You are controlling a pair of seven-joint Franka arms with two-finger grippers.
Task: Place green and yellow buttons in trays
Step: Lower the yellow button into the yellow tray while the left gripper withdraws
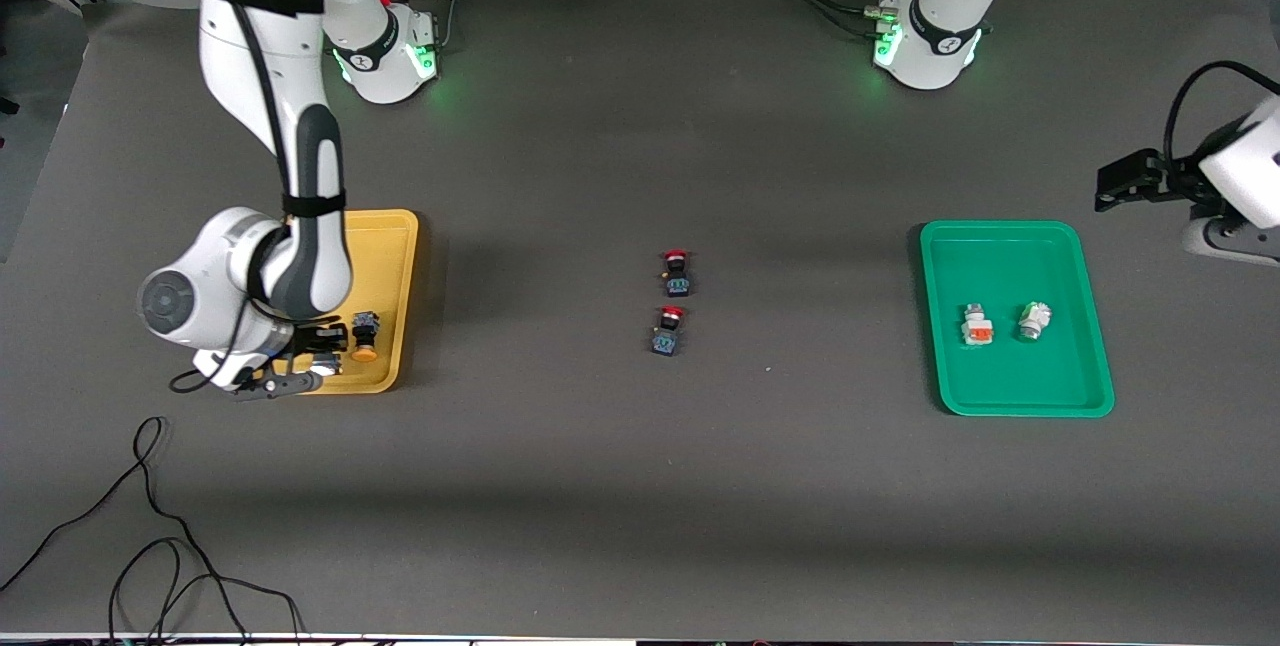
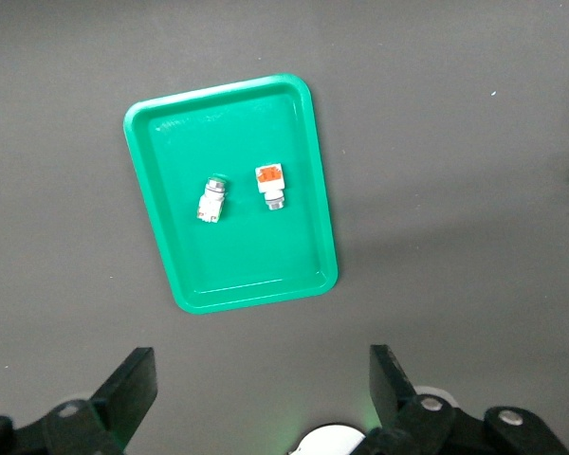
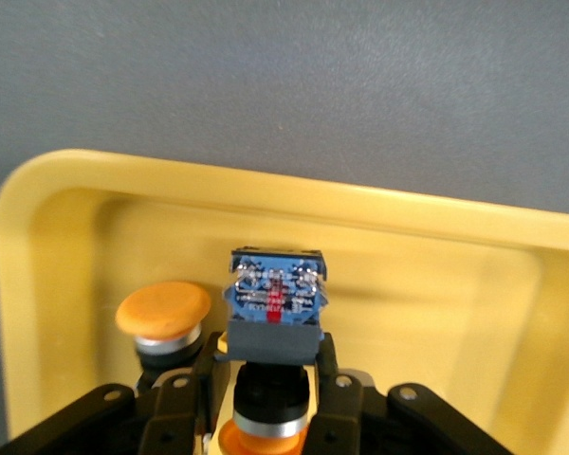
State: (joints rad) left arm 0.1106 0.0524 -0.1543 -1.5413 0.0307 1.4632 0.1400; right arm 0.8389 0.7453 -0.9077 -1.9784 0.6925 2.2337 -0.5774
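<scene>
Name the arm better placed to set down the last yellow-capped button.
Right: the right gripper is shut on the yellow-capped button over the yellow plastic tray. The left gripper waits open.

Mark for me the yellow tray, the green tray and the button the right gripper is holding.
yellow tray [image 1: 400, 266]: front view, bare floor near its rim.
green tray [image 1: 1000, 256]: front view, bare floor.
yellow-capped button [image 3: 275, 318]: right wrist view, its blue-black body, gripped by the right gripper [image 3: 270, 379].

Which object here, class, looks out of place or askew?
Nothing is spilled or damaged. Two red-capped buttons lie on the bare table between the yellow plastic tray and the green plastic tray. The right gripper is shut on a yellow-capped button over the yellow tray; the left gripper waits open.
</scene>
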